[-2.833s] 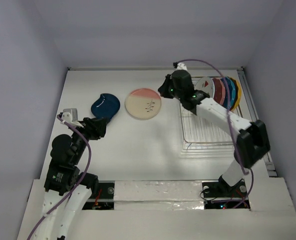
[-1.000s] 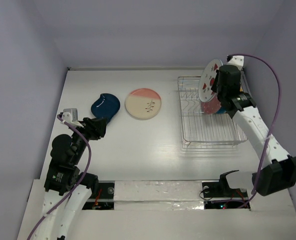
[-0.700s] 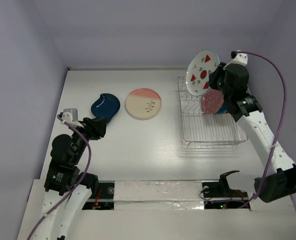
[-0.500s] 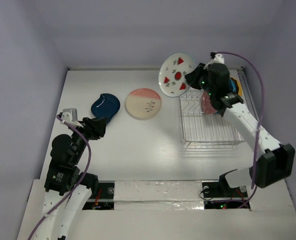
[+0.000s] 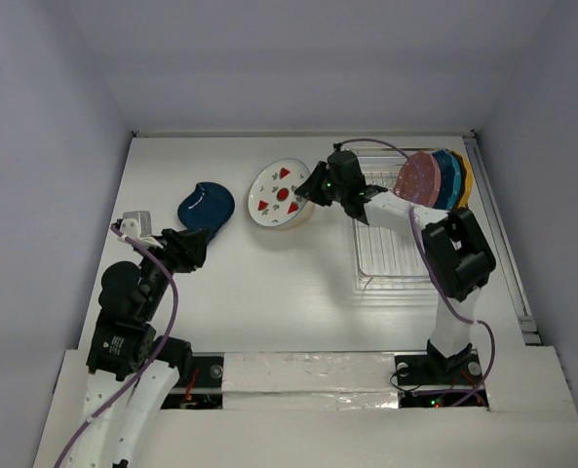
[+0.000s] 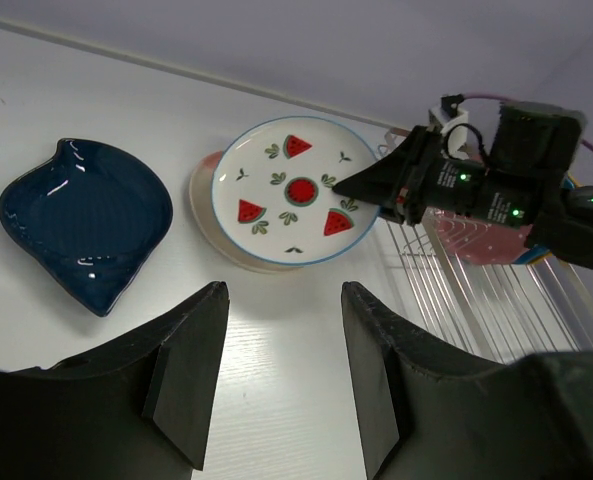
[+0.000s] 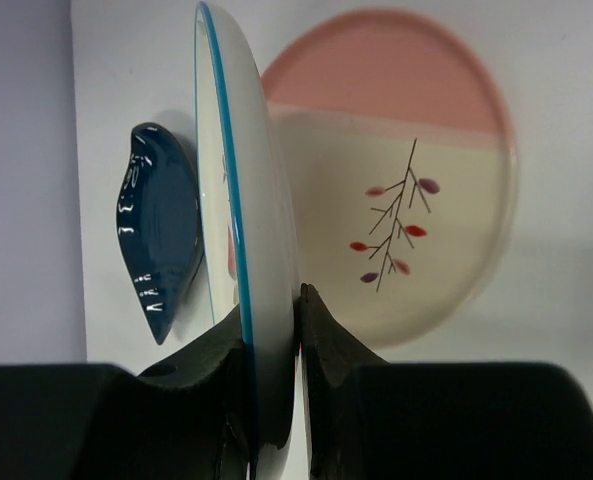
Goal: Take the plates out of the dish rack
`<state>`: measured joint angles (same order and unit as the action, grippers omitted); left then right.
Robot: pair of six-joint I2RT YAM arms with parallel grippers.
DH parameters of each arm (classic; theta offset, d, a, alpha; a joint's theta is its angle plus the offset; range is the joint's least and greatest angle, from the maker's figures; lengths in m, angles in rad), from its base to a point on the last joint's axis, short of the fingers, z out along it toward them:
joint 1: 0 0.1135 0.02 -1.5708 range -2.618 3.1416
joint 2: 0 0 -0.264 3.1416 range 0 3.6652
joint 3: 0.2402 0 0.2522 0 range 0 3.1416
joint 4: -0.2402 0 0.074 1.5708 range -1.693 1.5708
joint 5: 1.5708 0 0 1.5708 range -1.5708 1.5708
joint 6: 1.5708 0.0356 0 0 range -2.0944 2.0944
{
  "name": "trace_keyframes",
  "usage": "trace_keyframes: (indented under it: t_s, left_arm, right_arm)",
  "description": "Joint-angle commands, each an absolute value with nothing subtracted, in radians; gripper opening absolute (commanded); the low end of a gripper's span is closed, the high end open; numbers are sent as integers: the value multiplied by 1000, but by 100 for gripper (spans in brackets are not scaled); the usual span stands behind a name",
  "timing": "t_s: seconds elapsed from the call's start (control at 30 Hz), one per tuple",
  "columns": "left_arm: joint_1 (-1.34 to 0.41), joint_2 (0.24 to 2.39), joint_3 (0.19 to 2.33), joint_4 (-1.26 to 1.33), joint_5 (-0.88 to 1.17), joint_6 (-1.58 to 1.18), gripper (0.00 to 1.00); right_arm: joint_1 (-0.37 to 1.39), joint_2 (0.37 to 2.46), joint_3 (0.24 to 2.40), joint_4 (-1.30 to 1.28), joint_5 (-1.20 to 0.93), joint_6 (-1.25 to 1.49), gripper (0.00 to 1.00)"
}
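Right gripper [image 7: 298,300] clamped on watermelon plate [image 5: 274,193] by its right rim, face up, nearly flat over cream-and-pink plate [image 7: 416,200], perhaps touching, left gripper [image 6: 281,292] fingers apart, empty.

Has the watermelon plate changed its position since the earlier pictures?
Yes. The watermelon plate has moved left, from above the dish rack to over the cream-and-pink plate, with the right gripper clamped on its rim.

Our right claw [image 5: 311,192] pinches the watermelon plate [image 5: 278,193] just above the cream-and-pink plate [image 7: 406,230]; scalloped plates [image 5: 417,177] stand in the dish rack [image 5: 396,258] behind it.
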<state>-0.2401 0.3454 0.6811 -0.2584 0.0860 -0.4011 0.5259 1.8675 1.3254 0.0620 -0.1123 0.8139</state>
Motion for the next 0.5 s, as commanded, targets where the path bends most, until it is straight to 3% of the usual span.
trace_keyframes:
  t_s: [0.0,0.3,0.47]
  left_arm:
    - [-236,353,680,-209,92,-394,46]
    - [-236,350,680,-212,91,-394,46]
    - [-236,350,680,-210,90,-396,46]
  right_arm:
    - [549,1871,1419,321,-138,936,0]
    - [558,1979,1404,362,-72,1009,3]
    - [558,2016,1405,359,-61,1023,11]
